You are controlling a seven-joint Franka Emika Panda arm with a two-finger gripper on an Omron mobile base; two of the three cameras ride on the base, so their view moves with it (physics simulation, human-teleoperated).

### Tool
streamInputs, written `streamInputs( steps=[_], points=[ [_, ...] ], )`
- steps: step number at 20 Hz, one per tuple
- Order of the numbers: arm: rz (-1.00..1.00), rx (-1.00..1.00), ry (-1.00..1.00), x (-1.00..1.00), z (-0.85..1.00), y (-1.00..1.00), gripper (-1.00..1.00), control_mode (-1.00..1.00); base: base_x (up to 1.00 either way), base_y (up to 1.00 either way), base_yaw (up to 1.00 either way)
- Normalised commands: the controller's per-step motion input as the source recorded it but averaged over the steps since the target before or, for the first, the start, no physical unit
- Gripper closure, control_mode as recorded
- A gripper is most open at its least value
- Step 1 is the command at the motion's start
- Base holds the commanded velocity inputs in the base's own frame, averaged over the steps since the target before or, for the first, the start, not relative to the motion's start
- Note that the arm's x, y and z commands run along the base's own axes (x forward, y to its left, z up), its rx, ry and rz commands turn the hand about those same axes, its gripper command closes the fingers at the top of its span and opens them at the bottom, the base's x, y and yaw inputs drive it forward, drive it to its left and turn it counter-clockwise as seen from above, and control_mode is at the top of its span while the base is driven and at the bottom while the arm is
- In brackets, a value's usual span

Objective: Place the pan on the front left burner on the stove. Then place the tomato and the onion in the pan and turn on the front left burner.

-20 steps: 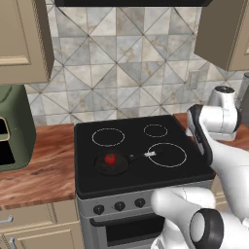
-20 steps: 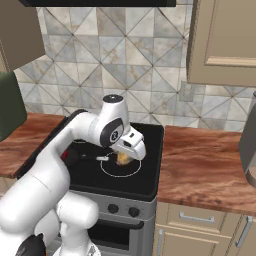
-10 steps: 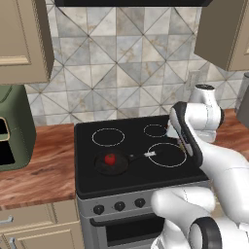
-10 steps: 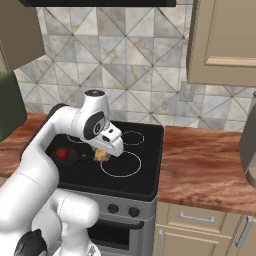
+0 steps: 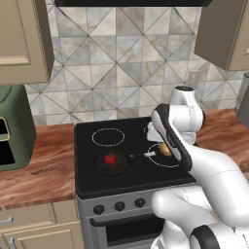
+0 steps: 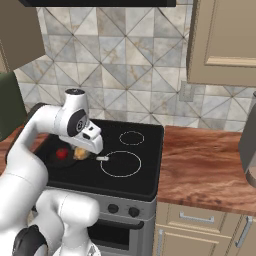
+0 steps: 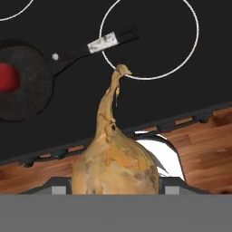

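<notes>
The stove (image 5: 121, 177) has glossy black glass above a brushed steel front. The pan (image 7: 25, 88) looks matt black, the onion (image 7: 115, 165) papery, the tabletop (image 6: 200, 165) polished reddish wood.

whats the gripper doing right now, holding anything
Gripper: shut on the onion, carried above the stove, with the pan off to one side.

The arm bends forward and low, its hand (image 6: 81, 153) pointing down, closed around the onion (image 7: 115, 165).
</notes>
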Motion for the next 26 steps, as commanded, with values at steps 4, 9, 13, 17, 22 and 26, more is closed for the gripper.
streamInputs(
  steps=[4,9,13,17,22,26],
  points=[
    [0.14,0.02,0.0,0.03,-0.14,0.6,1.0,-1.0,0.0,0.0,0.0],
    [0.17,0.04,0.0,0.17,-0.16,0.54,1.0,-1.0,0.0,0.0,0.0],
    [0.17,0.06,0.0,0.29,-0.1,0.5,1.0,-1.0,0.0,0.0,0.0],
    [0.16,0.03,0.0,0.29,-0.09,0.49,1.0,-1.0,0.0,0.0,0.0],
    [0.15,0.0,0.0,0.17,-0.23,0.45,1.0,-1.0,0.0,0.0,0.0],
    [0.15,0.0,0.0,0.09,-0.31,0.33,1.0,-1.0,0.0,0.0,0.0]
  ],
)
